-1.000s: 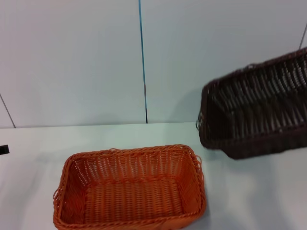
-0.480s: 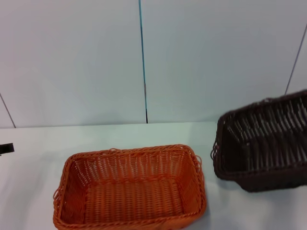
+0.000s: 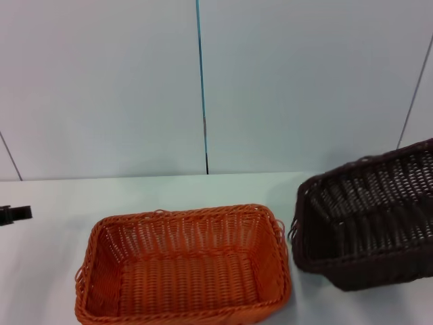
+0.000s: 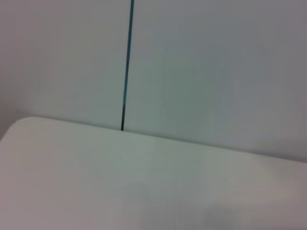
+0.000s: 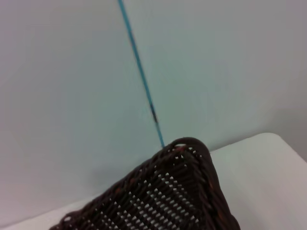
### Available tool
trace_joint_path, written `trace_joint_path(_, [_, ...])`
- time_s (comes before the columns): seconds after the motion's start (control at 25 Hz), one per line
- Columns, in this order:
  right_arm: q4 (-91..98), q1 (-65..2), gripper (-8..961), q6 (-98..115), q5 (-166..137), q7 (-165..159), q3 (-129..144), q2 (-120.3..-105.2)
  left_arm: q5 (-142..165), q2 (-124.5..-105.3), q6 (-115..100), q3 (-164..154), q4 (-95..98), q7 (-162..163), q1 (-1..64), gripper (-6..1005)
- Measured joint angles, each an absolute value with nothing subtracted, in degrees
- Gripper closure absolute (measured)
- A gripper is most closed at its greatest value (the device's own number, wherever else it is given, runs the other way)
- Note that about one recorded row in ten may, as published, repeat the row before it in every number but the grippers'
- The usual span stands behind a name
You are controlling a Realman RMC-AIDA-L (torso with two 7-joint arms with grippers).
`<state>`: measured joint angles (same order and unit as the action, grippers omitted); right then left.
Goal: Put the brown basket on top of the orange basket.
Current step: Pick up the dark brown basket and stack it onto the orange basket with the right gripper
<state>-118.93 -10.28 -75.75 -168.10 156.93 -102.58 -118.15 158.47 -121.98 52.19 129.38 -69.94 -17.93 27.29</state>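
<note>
- White table (image 3: 169, 193) and a pale wall (image 3: 101, 81) with a blue seam (image 3: 201, 81) face you.
- Your left gripper (image 3: 13, 214) barely shows at the far left edge; I cannot tell its state.
- Your orange basket (image 3: 183, 267) sits on the table, left of centre.
- Your brown basket (image 3: 369, 217) is tilted at its right, close beside it; no right gripper shows.

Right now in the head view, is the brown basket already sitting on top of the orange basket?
No. The brown basket is tilted off to the right of the orange basket, which has nothing in it.
</note>
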Motion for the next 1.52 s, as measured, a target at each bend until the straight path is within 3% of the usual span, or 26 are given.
trace_joint_path(0.4, [-118.51, -22.52, 771, -84.98, -168.16, 158.93, -102.31, -117.82, 158.47, -123.23, 52.75, 129.37, -69.71, -17.93, 27.07, 78])
trace_joint_path(0.8, [-118.6, -30.35, 770, -89.59, -168.23, 159.46, -101.7, -116.62, 158.47, -123.42, 52.75, 129.38, -69.32, -18.02, 26.73, 78])
trace_joint_path(1.04, [-118.72, -32.58, 771, -91.86, -168.25, 159.34, -102.94, -114.53, 158.46, -123.43, 52.36, 129.41, -69.0, -18.02, 26.6, 78])
trace_joint_path(1.24, [-118.69, -35.65, 771, -93.68, -168.31, 159.32, -104.55, -111.62, 158.46, -123.42, 52.64, 129.46, -69.11, -17.99, 26.73, 78])
trace_joint_path(1.52, [-118.19, -40.23, 771, -92.32, -168.3, 159.78, -103.65, -111.51, 158.46, -123.39, 52.6, 129.58, -69.46, -17.84, 26.97, 78])
